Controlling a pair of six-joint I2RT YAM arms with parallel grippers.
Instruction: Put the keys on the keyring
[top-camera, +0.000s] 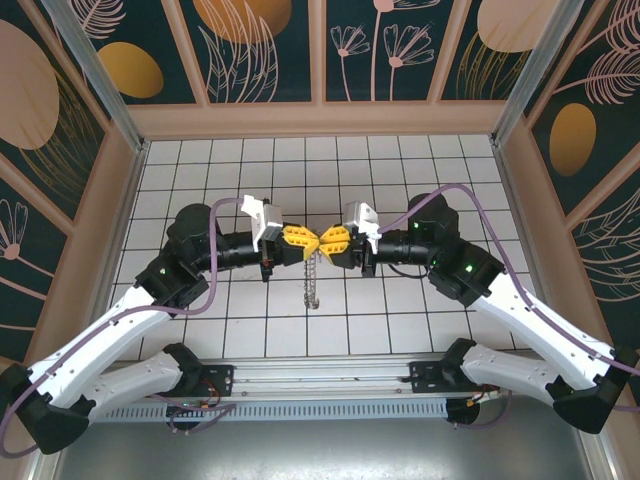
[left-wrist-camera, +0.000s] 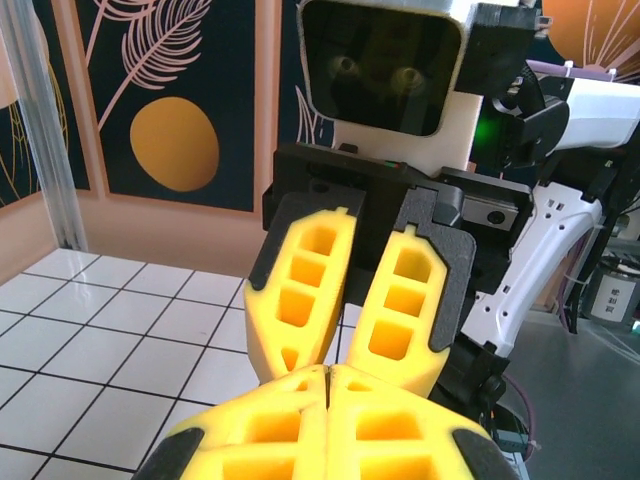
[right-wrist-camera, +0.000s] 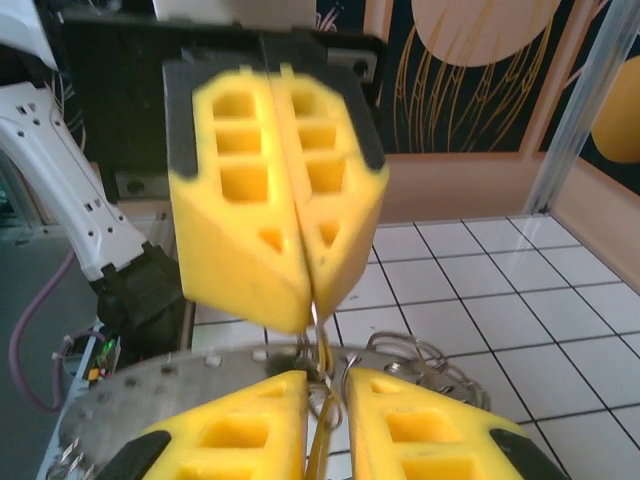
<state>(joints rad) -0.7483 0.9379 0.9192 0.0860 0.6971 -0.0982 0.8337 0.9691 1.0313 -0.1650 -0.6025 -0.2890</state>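
Fingers first, on the left: the left gripper reaches in toward the middle of the white tiled table, its yellow jaws pressed flat together, the seam tight from root to tip. Seen from the right wrist, a thin sliver of metal pokes out of that closed tip. I can't tell whether it is ring wire or something else.

Just under the spot where the two grippers meet nose to nose, the keyring dangles as a short silvery metal coil over the tiles. Whether its lower end touches the table I can't make out.

A slim brass-tan strip, which I take for the key, runs down the gap between the fingers of the right gripper. Those jaws stand a little apart, wider than the strip, so they don't look to be pinching it.

The step in hand looks like threading the key onto the ring wire, up in the air between the two tips. To do it well, I'd say the left side ought to be the anchor, clamped and dead steady. The right should make only small moves, closing squarely on the key's head so the blade can't swivel. The key's hole needs to meet the wire's open end along the curve of the wire, not across it. With the right jaws this loose, the risk is the key slipping down to the tiles.
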